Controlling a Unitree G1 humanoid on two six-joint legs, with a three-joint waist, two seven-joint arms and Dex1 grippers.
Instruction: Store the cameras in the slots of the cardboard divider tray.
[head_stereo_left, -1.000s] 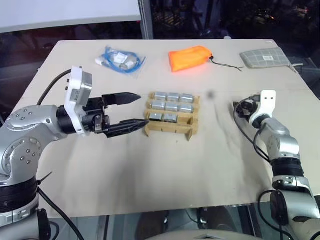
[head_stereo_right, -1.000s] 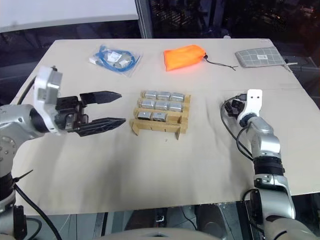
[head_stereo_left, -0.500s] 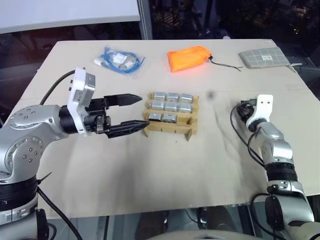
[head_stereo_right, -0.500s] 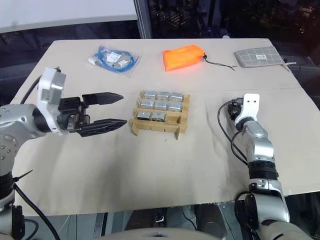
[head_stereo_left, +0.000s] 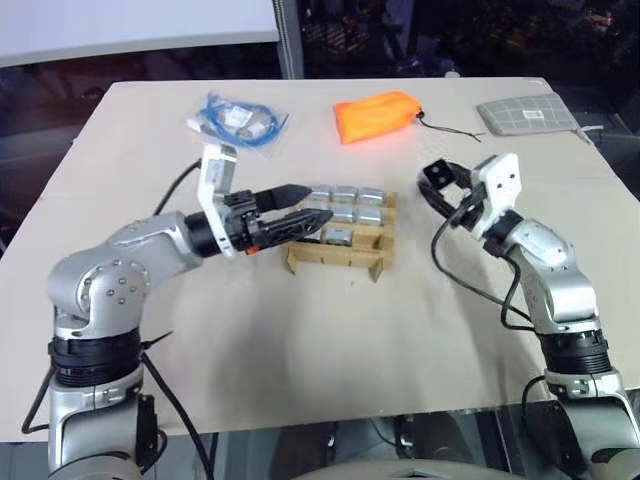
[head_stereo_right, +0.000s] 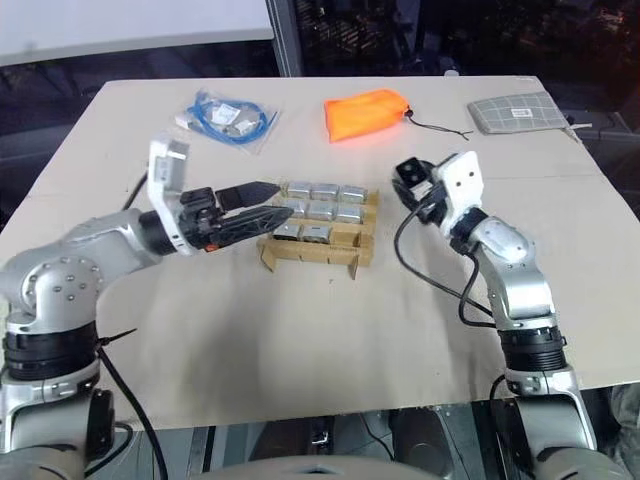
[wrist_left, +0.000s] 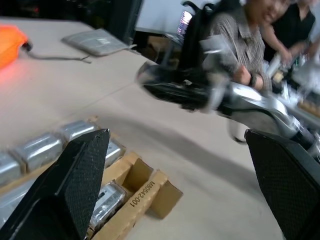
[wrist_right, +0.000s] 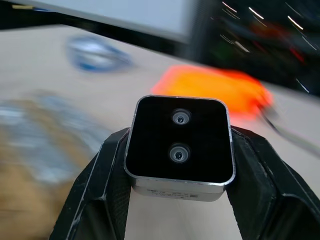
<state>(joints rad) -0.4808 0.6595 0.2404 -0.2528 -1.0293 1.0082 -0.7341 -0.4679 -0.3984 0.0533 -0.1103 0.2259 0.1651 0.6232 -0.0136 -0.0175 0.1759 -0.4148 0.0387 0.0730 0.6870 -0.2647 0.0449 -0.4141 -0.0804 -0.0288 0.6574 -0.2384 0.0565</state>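
The cameras (head_stereo_left: 345, 205) sit mostly packed in the cardboard divider tray (head_stereo_left: 340, 255), which stands on the table (head_stereo_left: 300, 340) between the two arms. Eight silver-grey bodies fill the two rows farther from the robot and two slots of the nearest row; the nearest row's slot on the robot's right is vacant.

One more camera (wrist_right: 179, 140) is pinched in the right gripper (wrist_right: 179, 150), its black fingers (wrist_right: 255, 165) pressing on either side of the body, the dark face with two small lenses turned toward the wrist camera. That gripper hangs above the table just to the right of the tray, apart from it, pointing across toward it.

The left gripper (head_stereo_left: 300, 215) reaches in from the tray's other side with its jaws spread wide and nothing between them. Its fingertips (head_stereo_right: 262, 187) lie over the tray's left edge, by the stored cameras there; whether they touch the cardboard I cannot tell.

Beyond both hands, at the far side of the table, lie a blue cable bag (head_stereo_left: 238, 120), an orange pouch (head_stereo_left: 378, 115) and a grey checked pad (head_stereo_left: 528, 115). People (wrist_left: 250, 45) stand behind the right arm in the left wrist view.
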